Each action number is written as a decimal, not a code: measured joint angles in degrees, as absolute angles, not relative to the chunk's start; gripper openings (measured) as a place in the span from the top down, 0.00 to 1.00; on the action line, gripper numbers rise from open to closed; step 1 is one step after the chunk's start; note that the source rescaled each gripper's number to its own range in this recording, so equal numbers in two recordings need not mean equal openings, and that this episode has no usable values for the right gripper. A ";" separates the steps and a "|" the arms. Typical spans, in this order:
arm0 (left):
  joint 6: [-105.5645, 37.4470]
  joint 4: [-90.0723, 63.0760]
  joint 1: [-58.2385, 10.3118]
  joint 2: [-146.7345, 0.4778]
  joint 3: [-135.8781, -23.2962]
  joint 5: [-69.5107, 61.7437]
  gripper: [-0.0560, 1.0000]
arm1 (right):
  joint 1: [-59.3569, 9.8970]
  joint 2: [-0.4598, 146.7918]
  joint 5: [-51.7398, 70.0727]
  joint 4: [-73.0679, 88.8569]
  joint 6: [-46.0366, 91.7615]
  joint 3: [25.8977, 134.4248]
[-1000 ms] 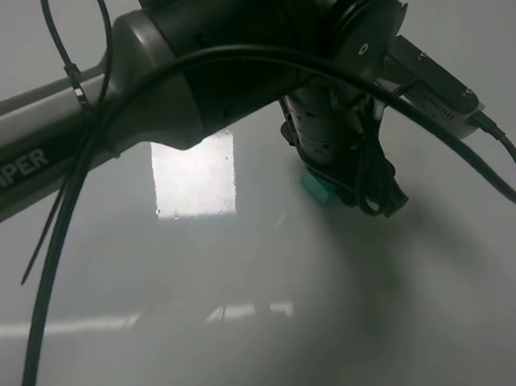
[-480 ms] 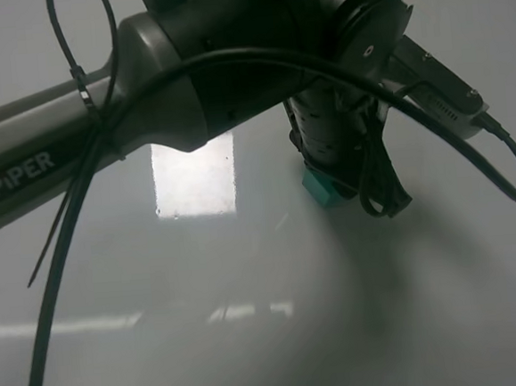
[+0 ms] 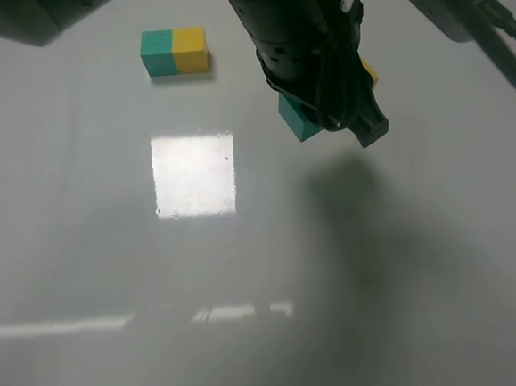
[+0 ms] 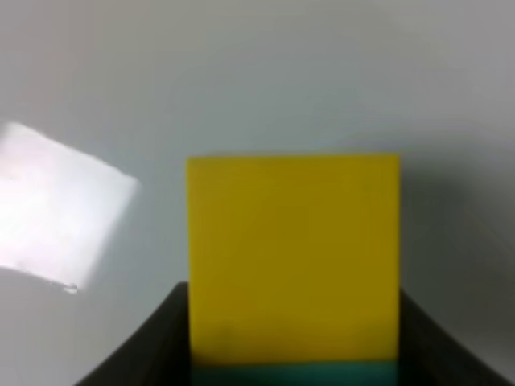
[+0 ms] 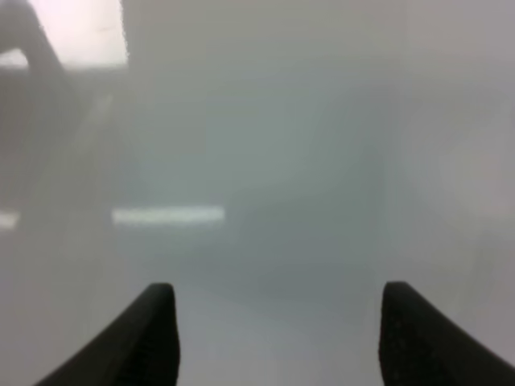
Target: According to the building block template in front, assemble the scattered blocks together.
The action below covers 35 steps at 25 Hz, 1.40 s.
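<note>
High cam looks steeply down on the table (image 3: 84, 260), with the left arm (image 3: 300, 47) right up near the lens. Left wrist cam sits super close on the yellow cube (image 4: 294, 257) and teal cube (image 4: 294, 374). Both views catch those cubes plus the glare patch (image 3: 194, 174). Right wrist cam faces bare table, pretty blurry.

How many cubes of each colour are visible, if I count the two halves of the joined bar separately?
Teal: 2 (teal template half, teal loose cube)
Yellow: 2 (yellow template half, yellow loose cube)
Total: 4
</note>
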State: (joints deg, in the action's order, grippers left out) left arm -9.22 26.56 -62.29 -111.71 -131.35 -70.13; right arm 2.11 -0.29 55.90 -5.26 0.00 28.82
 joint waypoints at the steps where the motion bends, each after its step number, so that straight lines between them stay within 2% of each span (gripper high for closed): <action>1: -9.86 26.78 -62.29 -111.02 -131.35 -70.13 0.93 | 2.11 -0.29 55.90 -5.26 0.00 28.82; 6: -11.22 27.87 -62.29 -106.78 -128.58 -70.13 0.93 | 2.11 -0.29 55.90 -5.26 0.00 28.82; 11: -15.10 29.38 -61.54 -98.84 -115.74 -70.12 0.93 | 2.11 -0.29 55.90 -5.26 0.00 28.82; 17: -20.98 28.69 -55.70 -91.49 -102.87 -70.31 0.93 | 2.11 -0.29 55.90 -5.26 0.00 28.82; 26: -33.51 22.52 -45.99 -91.36 -100.72 -69.90 0.93 | 2.11 -0.29 55.90 -5.26 0.00 28.82; 35: -45.58 18.10 -41.38 -92.16 -100.72 -67.56 0.93 | 2.11 -0.29 55.90 -5.26 0.00 28.82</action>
